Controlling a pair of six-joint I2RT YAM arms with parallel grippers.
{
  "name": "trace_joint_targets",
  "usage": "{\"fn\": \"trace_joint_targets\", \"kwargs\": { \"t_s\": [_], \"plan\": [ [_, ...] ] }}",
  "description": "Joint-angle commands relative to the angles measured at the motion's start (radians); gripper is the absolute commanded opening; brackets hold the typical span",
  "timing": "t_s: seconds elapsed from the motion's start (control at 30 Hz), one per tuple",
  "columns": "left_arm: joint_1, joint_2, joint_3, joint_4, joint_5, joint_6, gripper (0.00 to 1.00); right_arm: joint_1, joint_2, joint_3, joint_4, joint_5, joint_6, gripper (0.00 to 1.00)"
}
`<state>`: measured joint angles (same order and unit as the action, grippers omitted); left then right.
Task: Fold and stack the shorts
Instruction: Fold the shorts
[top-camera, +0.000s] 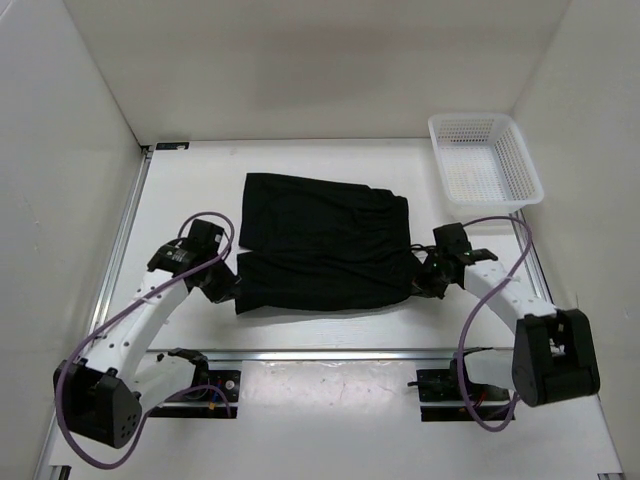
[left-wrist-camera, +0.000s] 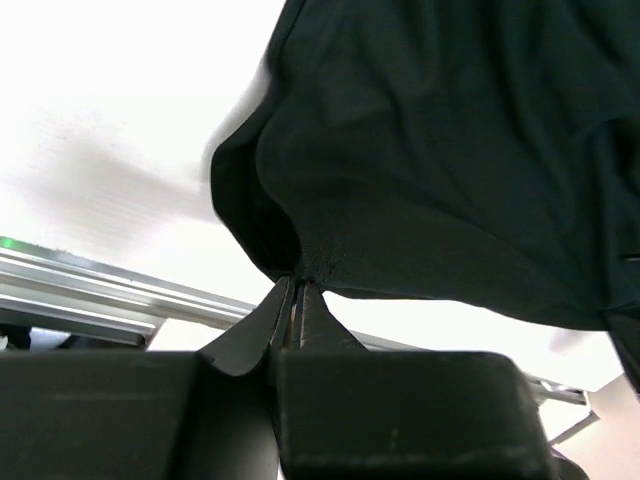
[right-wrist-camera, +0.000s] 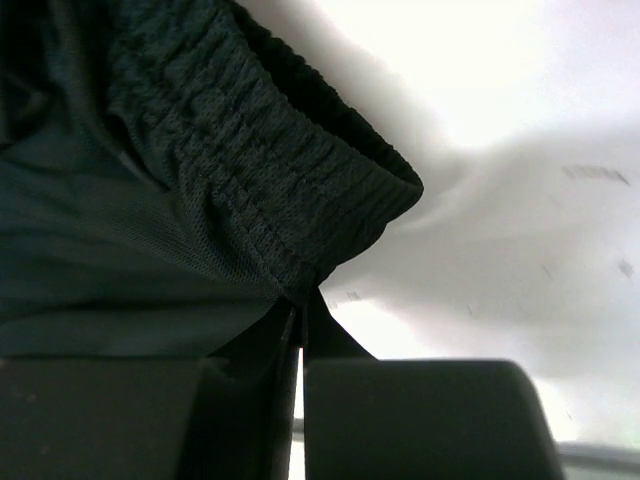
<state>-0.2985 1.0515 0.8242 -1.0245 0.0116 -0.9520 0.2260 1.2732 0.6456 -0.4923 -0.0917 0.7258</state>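
Observation:
The black shorts (top-camera: 325, 243) lie spread flat in the middle of the white table, waistband to the right. My left gripper (top-camera: 228, 290) is shut on the near left corner of the shorts (left-wrist-camera: 430, 160), its fingertips (left-wrist-camera: 298, 283) pinching the leg hem. My right gripper (top-camera: 422, 280) is shut on the near right corner, where the ribbed elastic waistband (right-wrist-camera: 260, 190) bunches at its fingertips (right-wrist-camera: 303, 297). Both pinched corners sit slightly raised off the table.
A white plastic basket (top-camera: 485, 157) stands at the back right corner. White walls enclose the table on three sides. An aluminium rail (top-camera: 330, 353) runs along the near edge in front of the arm bases, and another runs down the left side.

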Motion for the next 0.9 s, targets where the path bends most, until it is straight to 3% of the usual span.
{"fn": "trace_joint_targets", "kwargs": {
  "t_s": [0.0,0.23,0.27,0.5,0.63,0.77,0.8,0.83,0.87],
  "plan": [
    [-0.004,-0.025,0.076,-0.065,-0.036,-0.011,0.10,-0.008,-0.083,0.006,-0.101,0.061,-0.023,0.00],
    [0.018,0.160,0.399,-0.076,-0.108,0.091,0.10,-0.008,-0.098,0.201,-0.235,0.144,-0.084,0.00],
    [0.048,0.197,0.502,-0.075,-0.108,0.114,0.10,-0.017,-0.078,0.231,-0.235,0.144,-0.085,0.00],
    [0.133,0.609,1.010,-0.045,-0.111,0.209,0.10,-0.027,0.283,0.593,-0.235,0.156,-0.138,0.00],
    [0.194,0.929,1.312,-0.054,-0.091,0.233,0.10,-0.036,0.535,0.877,-0.256,0.142,-0.138,0.00],
    [0.228,1.198,1.624,-0.072,-0.043,0.260,0.10,-0.045,0.776,1.263,-0.313,0.142,-0.118,0.01],
    [0.243,1.241,1.697,-0.051,-0.026,0.275,0.10,-0.045,0.854,1.320,-0.322,0.129,-0.106,0.05],
    [0.255,1.278,1.723,-0.030,0.038,0.291,0.10,-0.045,0.888,1.371,-0.322,0.116,-0.106,0.34],
    [0.256,1.344,1.748,-0.014,0.065,0.291,0.14,-0.045,0.914,1.455,-0.322,0.080,-0.106,0.51]
  ]
}}
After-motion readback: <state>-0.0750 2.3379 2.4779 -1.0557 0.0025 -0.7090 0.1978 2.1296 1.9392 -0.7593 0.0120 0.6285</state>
